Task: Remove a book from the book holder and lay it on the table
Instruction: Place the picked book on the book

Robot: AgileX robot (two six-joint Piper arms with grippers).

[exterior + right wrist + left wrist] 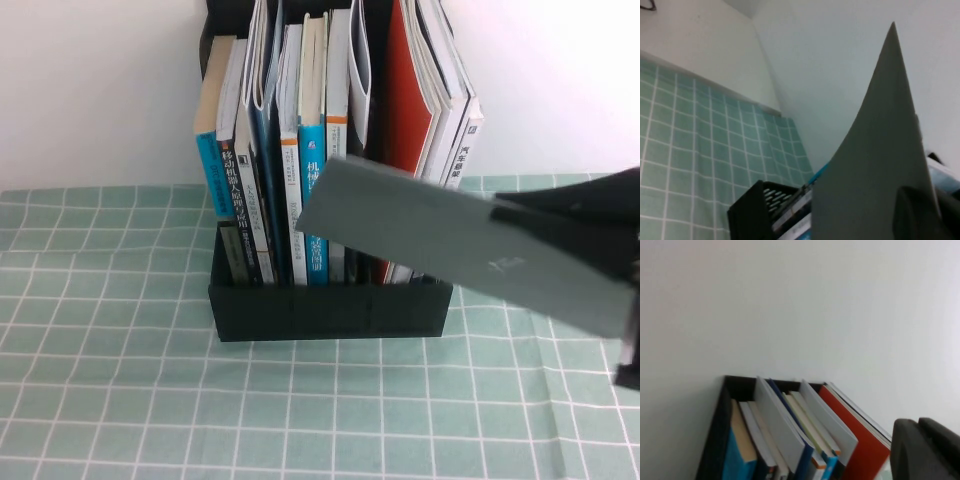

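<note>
My right gripper point(503, 215) is shut on the book point(400, 215), of which only the dark grey back shows. It holds the book tilted in the air, in front of the right half of the book holder point(330, 310) and above the table point(120, 380). In the right wrist view the grey cover point(875, 165) takes up much of the right half of the frame beside one black finger point(912, 215), with the holder's corner point(752, 210) below. My left gripper point(920, 450) shows only in the left wrist view; its fingers are together and empty, off to the side of the holder point(720, 425).
Several books stand upright in the holder, among them a red-covered thin book point(410, 90) and blue-spined books point(313, 200). A white wall rises right behind the holder. Green grid cloth stretches in front of and to the left of the holder.
</note>
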